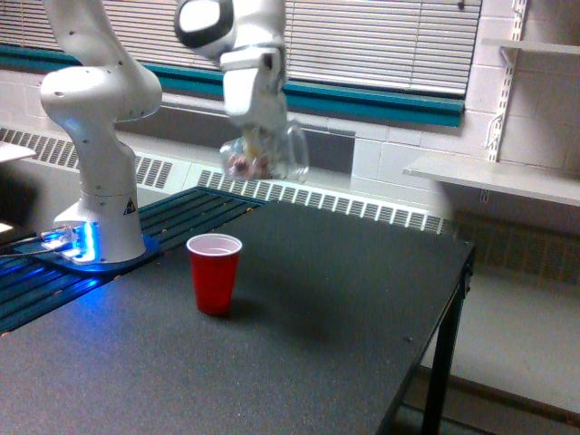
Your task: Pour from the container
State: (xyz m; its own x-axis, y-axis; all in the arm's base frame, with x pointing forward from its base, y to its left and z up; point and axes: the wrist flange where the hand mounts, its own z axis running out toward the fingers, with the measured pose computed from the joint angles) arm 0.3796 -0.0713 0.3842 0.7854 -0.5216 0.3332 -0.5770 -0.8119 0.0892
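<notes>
Hanging in the air above the table, the container (265,156) was a small clear mug with pinkish-brown bits showing through its wall, and it was blurred, so its exact tilt could not be judged with confidence. It sat up and toward the exterior view's right of the red cup (215,273), well apart from it and not over its mouth. The gripper (257,136) came down onto the container from above and was clamped on it, though the fingers themselves were too blurred to make out singly. The white arm (237,50) carrying it reached in from the top of the exterior view, with a dark round cap on the joint at its upper end. The red cup stood upright on the dark speckled table (299,362), its white inside facing up; whether anything lay in it could not be told. At the exterior view's left the arm's white base column (100,172) rose from a mount lit blue (77,243), set on a dark slatted surface beside the table. Behind everything ran a wall with closed window blinds (381,41), a teal band below them, and a long radiator grille (326,204) along the floor line. Pale shelves (494,177) were fixed to the wall at the exterior view's right.
</notes>
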